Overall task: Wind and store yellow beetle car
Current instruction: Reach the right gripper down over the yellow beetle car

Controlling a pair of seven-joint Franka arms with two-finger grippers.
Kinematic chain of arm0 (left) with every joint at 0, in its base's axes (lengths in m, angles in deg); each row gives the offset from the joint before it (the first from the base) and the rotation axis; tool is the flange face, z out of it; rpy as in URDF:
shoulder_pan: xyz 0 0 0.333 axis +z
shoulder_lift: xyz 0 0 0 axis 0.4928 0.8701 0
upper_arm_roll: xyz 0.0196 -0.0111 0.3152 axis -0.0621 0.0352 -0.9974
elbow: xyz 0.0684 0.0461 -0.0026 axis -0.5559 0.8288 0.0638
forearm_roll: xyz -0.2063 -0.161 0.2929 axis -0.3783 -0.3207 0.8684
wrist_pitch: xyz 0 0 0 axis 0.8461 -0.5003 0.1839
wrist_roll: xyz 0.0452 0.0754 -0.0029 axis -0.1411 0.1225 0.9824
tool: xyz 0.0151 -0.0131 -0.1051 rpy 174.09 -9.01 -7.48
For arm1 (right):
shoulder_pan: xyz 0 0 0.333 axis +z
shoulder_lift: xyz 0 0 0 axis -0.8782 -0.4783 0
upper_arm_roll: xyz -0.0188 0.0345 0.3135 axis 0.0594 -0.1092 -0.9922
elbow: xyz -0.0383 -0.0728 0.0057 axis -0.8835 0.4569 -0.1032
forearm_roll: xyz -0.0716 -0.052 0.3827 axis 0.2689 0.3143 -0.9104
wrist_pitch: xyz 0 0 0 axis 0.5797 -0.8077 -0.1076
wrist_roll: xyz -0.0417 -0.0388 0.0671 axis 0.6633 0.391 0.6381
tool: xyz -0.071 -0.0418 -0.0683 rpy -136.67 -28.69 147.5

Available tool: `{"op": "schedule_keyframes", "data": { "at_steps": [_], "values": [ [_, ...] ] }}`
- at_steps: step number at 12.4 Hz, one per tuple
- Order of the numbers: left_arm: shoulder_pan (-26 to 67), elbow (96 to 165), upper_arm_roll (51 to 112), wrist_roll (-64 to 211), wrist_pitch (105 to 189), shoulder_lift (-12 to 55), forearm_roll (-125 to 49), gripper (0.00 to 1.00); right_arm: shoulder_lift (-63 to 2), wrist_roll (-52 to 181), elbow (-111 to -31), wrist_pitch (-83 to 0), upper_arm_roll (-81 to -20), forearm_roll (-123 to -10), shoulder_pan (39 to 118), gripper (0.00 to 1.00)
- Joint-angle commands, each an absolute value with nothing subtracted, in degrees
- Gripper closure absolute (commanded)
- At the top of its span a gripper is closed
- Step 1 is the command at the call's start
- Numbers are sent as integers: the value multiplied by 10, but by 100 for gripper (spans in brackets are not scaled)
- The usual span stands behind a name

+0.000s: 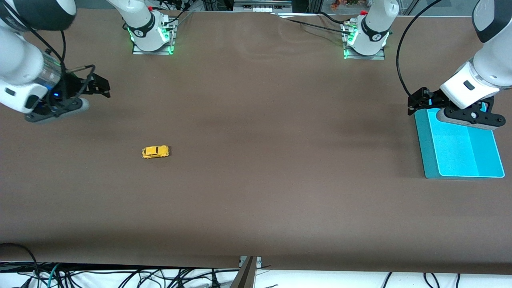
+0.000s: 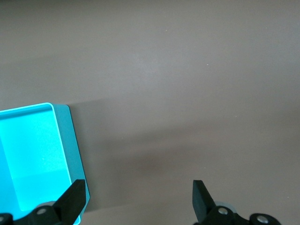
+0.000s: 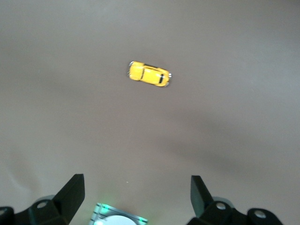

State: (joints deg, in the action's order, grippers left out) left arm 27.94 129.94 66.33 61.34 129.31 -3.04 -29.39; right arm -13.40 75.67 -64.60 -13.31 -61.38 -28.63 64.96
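Resting on its small dark wheels on the brown table covering (image 1: 256, 200), the tiny bright yellow beetle-shaped toy car (image 1: 155, 151) is seen toward the right arm's end of the table, free of any grip and lying with its length along the table. Nothing has yet been done to it, so the winding step is judged not to have begun.

The right gripper (image 1: 97, 86) is held in the air over bare table near its own end, and its dark fingers (image 3: 72, 190) are spread wide in the right wrist view, where the car (image 3: 149, 74) is framed ahead of them. That posture is judged to suit an approach to the car, which is far smaller than the span between the fingers.

The left gripper (image 1: 419, 102) is held over the edge of a shallow turquoise rectangular plastic tray (image 1: 430, 160) at the left arm's end of the table, with its fingers (image 2: 75, 197) likewise parted and empty; this arm appears to wait. The tray (image 2: 65, 126) is presumably the place of storage, and it lies well apart from the car.

Between car and tray only bare covering is seen, so nothing is found to stand in the way. Cables (image 1: 120, 278) hang below the table's edge nearest the camera, clear of the work.
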Motion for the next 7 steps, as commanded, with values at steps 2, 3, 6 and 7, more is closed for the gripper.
{"op": "schedule_keyframes", "data": {
  "at_steps": [2,3,6,7],
  "values": [
    [279,1282,666,617,1280,-24,-273,0,-200,909,-637,-161,-612,-287,667,0],
    [279,1282,666,616,1280,-24,-273,0,-221,970,-639,-194,-612,-288,671,0],
    [279,1282,666,616,1280,-24,-274,0,-240,1118,-718,-329,-614,-288,671,0],
    [279,1282,666,617,1280,-24,-274,0,-240,1161,-754,-377,-617,-288,671,0]
  ]
}}
